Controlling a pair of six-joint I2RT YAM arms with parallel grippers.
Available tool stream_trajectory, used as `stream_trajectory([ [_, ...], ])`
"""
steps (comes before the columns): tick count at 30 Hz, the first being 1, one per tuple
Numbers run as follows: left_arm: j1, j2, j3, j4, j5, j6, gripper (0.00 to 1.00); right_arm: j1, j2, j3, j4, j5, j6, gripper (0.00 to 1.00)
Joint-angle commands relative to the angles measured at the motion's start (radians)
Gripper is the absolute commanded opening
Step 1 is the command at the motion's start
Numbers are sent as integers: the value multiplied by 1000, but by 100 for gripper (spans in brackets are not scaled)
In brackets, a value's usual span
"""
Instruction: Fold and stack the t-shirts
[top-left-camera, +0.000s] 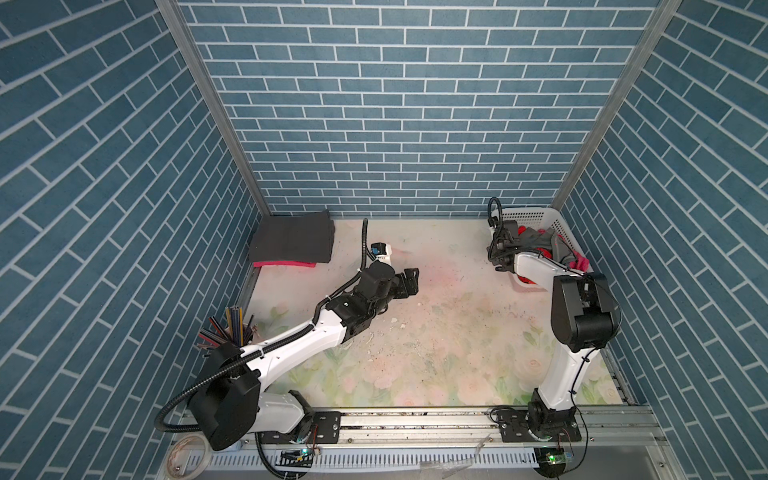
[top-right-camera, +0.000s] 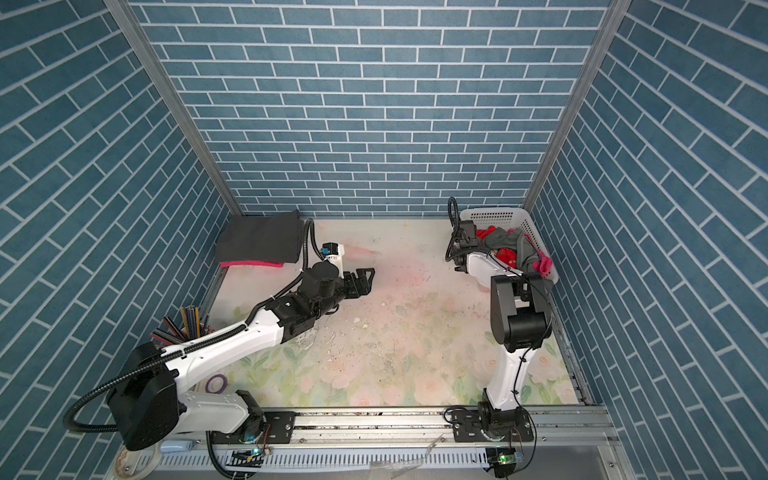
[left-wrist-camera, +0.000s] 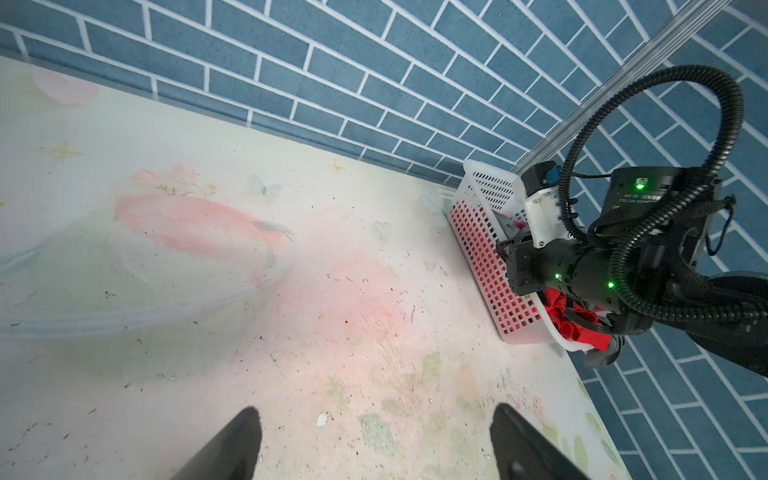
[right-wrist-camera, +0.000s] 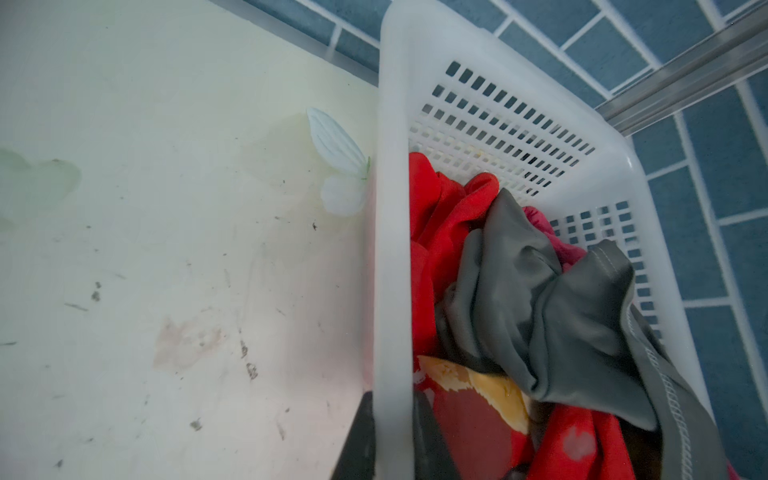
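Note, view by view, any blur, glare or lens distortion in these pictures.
In both top views, the brick walls splay outward, a wide-angle effect. In the left wrist view, the left gripper shows only as soft dark blurs. In the right wrist view, the right gripper blurs against the basket rim, which glares white.

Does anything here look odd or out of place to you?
Yes. The right tool sits astride the wall of the white basket, one finger outside and one inside, apparently pinching plastic rather than the crumpled t-shirts inside. The floral table is also scuffed, with white flakes.
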Motion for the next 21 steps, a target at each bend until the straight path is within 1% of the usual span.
stream_trajectory([
  [1,-9,18,48,-43,-44,32,88,-23,51,57,49,-17,-98,0],
  [7,-10,37,71,-54,-51,54,88,-43,81,90,37,-19,-93,1],
  [9,-12,47,81,-57,-50,57,88,-44,88,98,39,-9,-89,9],
  [12,-17,59,101,-66,-52,76,88,-44,94,117,31,-14,-73,10],
  [13,-18,63,110,-71,-53,92,88,-44,93,130,18,-19,-56,13],
  [14,-19,67,121,-79,-57,113,88,-45,89,141,1,-30,-39,18],
  [16,-20,73,156,-120,-98,158,88,-44,62,158,-27,-61,15,32],
  [19,-25,82,207,-152,-146,215,88,-43,-32,150,-34,-120,138,50],
  [21,-39,90,236,-147,-195,247,88,-49,-118,123,-25,-156,217,69],
])
